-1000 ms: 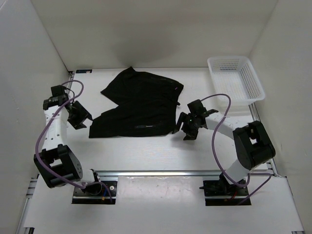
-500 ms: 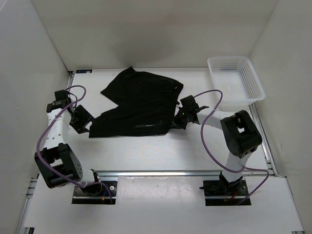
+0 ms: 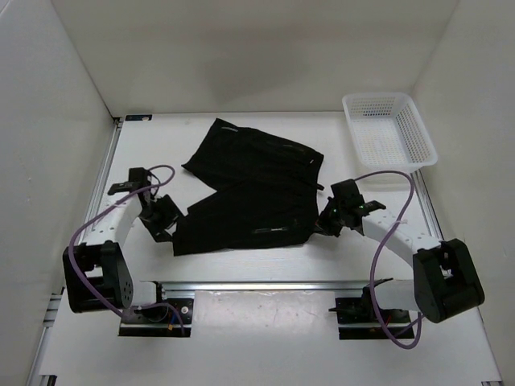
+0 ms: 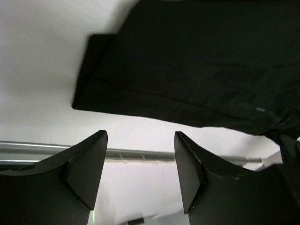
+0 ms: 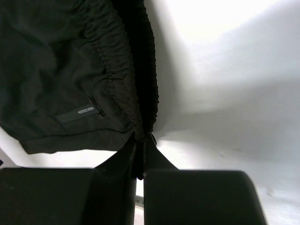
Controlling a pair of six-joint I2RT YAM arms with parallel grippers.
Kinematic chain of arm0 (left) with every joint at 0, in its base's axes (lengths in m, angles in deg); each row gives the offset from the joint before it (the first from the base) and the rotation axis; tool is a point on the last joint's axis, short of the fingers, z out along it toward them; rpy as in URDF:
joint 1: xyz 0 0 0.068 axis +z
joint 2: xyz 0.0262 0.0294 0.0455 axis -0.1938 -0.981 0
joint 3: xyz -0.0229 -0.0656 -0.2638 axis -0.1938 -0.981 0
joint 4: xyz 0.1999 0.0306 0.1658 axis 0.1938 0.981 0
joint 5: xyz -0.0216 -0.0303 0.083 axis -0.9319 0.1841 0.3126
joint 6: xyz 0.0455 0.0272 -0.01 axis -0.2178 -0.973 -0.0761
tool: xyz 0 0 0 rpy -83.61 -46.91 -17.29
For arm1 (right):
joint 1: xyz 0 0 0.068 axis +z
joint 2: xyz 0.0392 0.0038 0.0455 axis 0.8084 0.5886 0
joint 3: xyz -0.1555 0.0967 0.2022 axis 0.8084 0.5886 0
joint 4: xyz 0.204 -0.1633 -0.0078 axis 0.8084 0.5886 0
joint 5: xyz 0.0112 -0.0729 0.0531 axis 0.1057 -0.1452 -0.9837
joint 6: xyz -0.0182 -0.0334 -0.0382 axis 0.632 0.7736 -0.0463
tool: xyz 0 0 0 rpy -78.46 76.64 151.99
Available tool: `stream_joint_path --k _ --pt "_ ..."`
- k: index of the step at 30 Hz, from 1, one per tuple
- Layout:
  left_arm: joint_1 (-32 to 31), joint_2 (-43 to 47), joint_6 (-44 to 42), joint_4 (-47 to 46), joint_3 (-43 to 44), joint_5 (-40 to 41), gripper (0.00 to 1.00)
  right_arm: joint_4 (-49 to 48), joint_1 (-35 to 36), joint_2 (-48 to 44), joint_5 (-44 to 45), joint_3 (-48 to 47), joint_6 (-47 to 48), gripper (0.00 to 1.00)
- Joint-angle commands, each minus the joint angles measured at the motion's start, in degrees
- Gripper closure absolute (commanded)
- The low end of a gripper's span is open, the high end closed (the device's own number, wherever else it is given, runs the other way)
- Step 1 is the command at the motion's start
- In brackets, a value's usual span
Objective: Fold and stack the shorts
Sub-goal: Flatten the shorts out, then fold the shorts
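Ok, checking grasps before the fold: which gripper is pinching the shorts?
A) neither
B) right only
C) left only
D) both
B: the right gripper is shut on the shorts at the waistband, while the left gripper stands open, the cloth lying ahead of it, ungripped.

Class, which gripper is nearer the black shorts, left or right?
Right. The right gripper is shut on the shorts at the waistband edge, so it touches them. The left gripper is open and sits just short of a leg hem, not touching it.
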Motion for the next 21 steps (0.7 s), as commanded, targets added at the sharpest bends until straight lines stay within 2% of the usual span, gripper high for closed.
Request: stream_joint_path --k 1,6,10,15,18,21 --pt "-4.2 1.9 6.8 -0.8 -3.7 -0.1 0.30 3.7 -1.7 -2.7 1.0 1.4 1.0 1.00" --pt "-7.7 1.9 13.3 -1.3 -10.1 4.0 0.31 4.2 -4.7 -3.3 0.3 1.4 2.4 1.00" --pt "-10.7 2.6 15.8 -2.1 -10.0 7.6 0.31 4.2 -5.9 -3.9 -0.9 1.4 4.0 1.00" --pt "-13.8 -1.7 18.8 -2.8 -8.2 13.9 0.34 4.7 -8.2 -3.9 -4.1 0.9 5.2 1.00" --pt "-15.7 -6.7 20.1 -4.5 -7.5 14.7 0.39 5.2 -9.8 -4.4 -4.9 0.9 6.6 1.00" --pt "-18.4 -10.4 22.1 -5.0 -6.2 15.8 0.48 5.3 -10.9 -4.9 -6.0 0.9 7.7 1.00"
